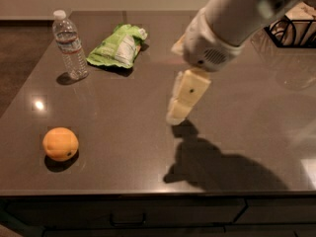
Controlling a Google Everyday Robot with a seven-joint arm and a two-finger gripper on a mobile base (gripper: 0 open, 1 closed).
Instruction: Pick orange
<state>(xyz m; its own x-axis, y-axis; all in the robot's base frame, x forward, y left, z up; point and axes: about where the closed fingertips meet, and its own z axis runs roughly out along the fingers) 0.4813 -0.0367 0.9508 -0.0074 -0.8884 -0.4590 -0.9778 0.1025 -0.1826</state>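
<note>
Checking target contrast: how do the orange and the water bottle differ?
The orange is round, opaque and low; the water bottle is tall, clear and upright. The orange lies near the front edge; the water bottle stands toward the back. Both rest left on the dark table, apart from the gripper hanging over mid-table.

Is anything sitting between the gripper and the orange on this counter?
Nothing visible. The gripper hangs over the middle of the counter; the orange lies near the front left edge, with bare surface between them. The water bottle and green bag sit farther back, off that line.
</note>
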